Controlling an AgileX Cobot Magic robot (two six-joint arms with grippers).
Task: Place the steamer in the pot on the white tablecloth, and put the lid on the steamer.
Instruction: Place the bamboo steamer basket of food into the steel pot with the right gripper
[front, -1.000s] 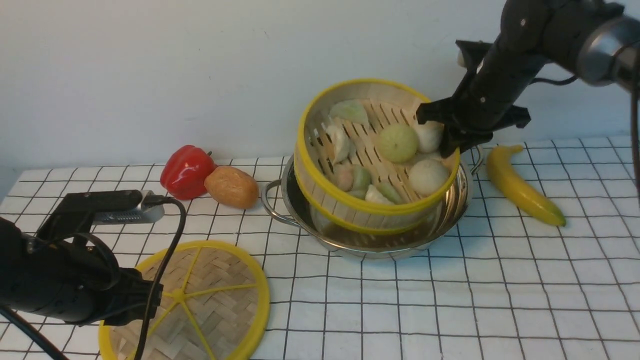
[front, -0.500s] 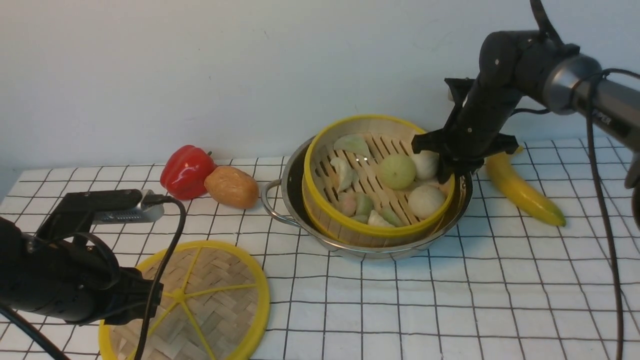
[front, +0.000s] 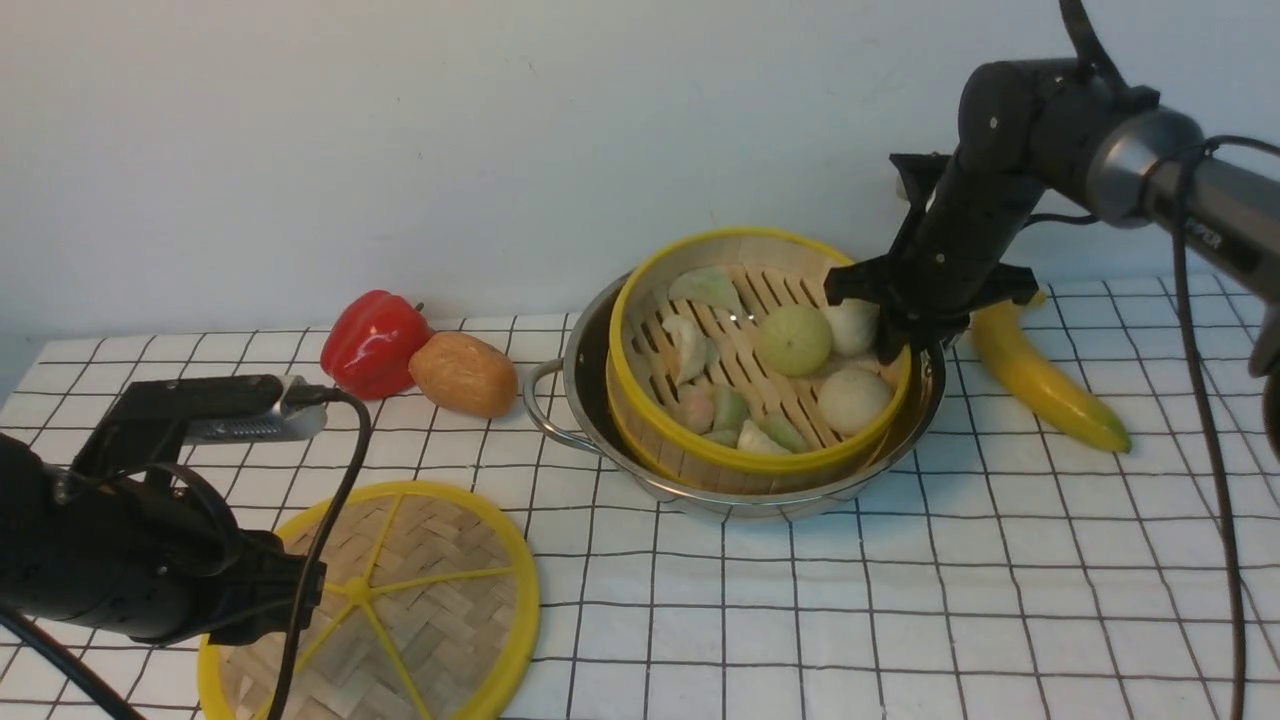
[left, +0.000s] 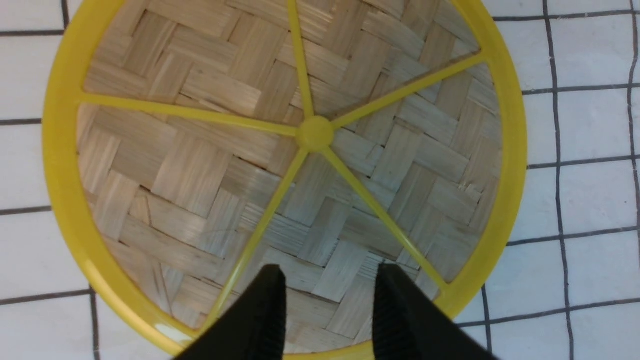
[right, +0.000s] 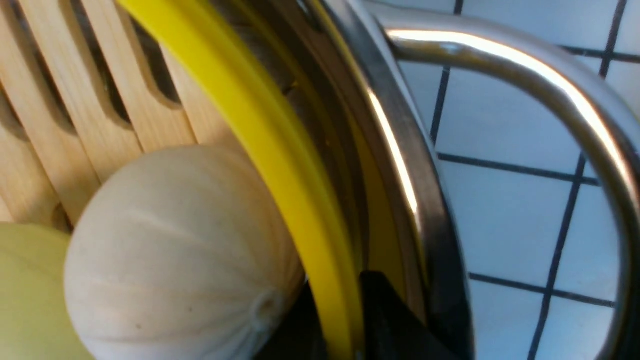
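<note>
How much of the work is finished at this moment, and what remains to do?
Done: the round bamboo steamer with dumplings sits inside the shiny steel pot on the white grid tablecloth. In hand: the right gripper grips its yellow rim, not yet released. Remaining: the flat woven bamboo lid lies on the cloth under the open left gripper and must go onto the steamer.

My left arm covers the left side of the lid, and the bottom edge clips its near rim. I can't make out the right jaws' tips at the far-right rim of the steamer. The banana hides its far end behind them.
</note>
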